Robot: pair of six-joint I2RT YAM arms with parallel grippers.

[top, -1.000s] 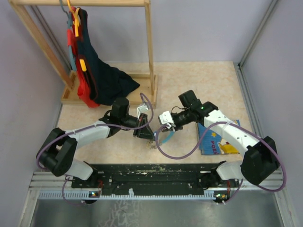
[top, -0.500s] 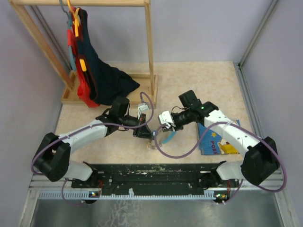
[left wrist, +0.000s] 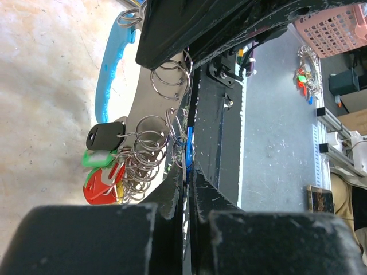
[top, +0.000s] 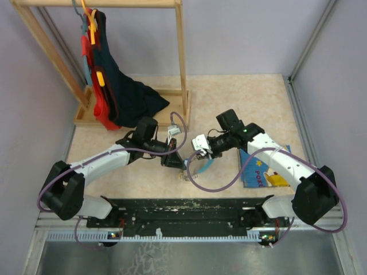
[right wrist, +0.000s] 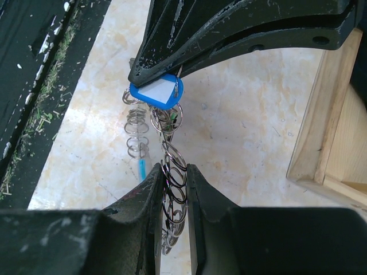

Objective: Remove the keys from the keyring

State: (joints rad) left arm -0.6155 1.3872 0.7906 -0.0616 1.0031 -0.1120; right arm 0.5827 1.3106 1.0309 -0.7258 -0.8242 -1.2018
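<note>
1. The left gripper [left wrist: 185,172] is clenched on a small key with a flat blue plastic head and a white label [right wrist: 155,91], pinching that head at the fingertips.
2. The right gripper [right wrist: 172,170] is clamped on the keyring, a chain of thin silvery metal rings [right wrist: 170,150], with the rings squeezed between its two black fingers.
3. The two grippers meet tip to tip over the beige speckled tabletop [top: 241,103], near the middle of its front edge. The bunch is strung between them.
4. The rest of the keys hang together off the ring chain below the grippers: a black-headed key [left wrist: 106,136], a green-headed key [left wrist: 93,158] and a red-headed key [left wrist: 98,186], with a bit of yellow behind the red one.
5. I cannot tell whether the hanging keys touch the tabletop.
6. A light-blue curved strap piece [left wrist: 112,63] joins the rings close to the right gripper.
7. A blue picture book [top: 266,172] lies flat on the tabletop under the right arm, apart from the keys.
8. A wooden clothes rack with dark and red garments [top: 114,86] stands at the far left, well apart from both grippers.
</note>
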